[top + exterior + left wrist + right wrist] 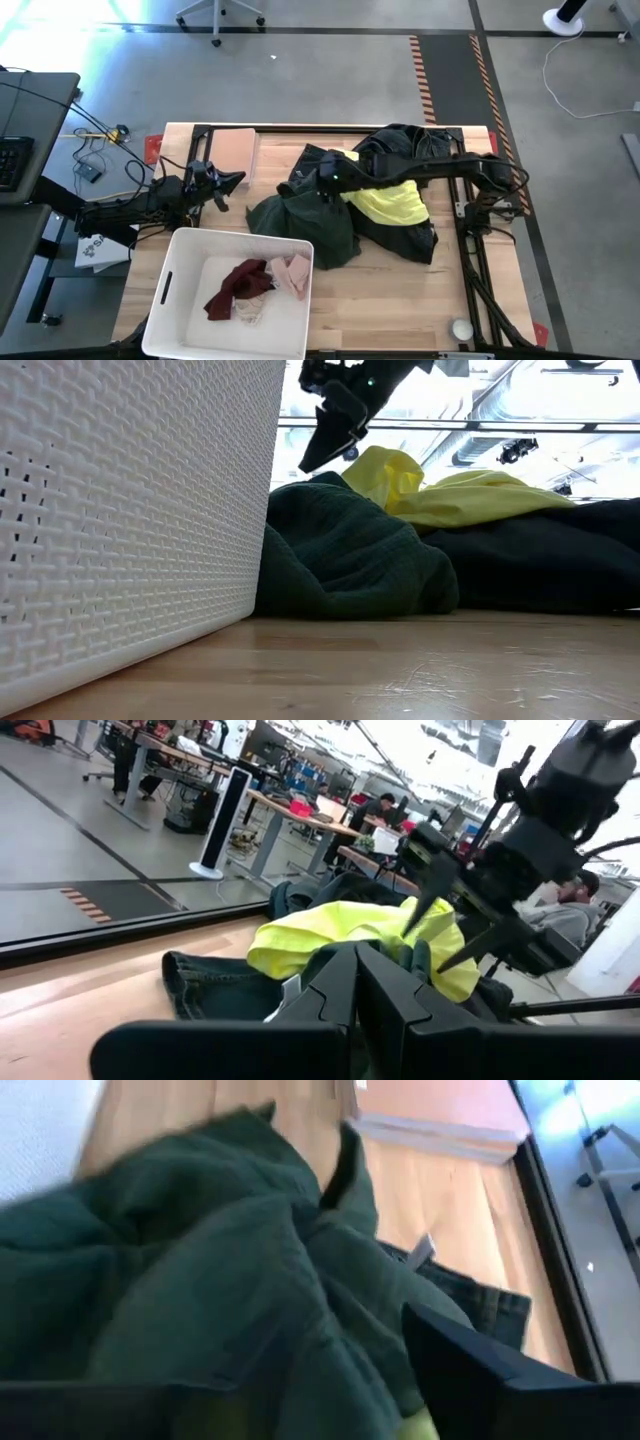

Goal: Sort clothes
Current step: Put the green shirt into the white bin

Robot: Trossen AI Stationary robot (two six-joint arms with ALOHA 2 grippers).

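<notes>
A pile of clothes lies on the table's middle and right: a dark green garment at the near left of the pile, a bright yellow one beside it, black ones behind and under, and dark jeans at the far left. My right gripper hangs open, slanting down, above the green garment and clear of it. My left gripper waits shut and level at the table's left, touching nothing. A maroon piece and a pale pink piece lie in the white bin.
The white bin stands at the near left, close to the green garment. A tan flat board lies at the far left. A small white ball sits at the near right corner. Bare wood shows along the near edge.
</notes>
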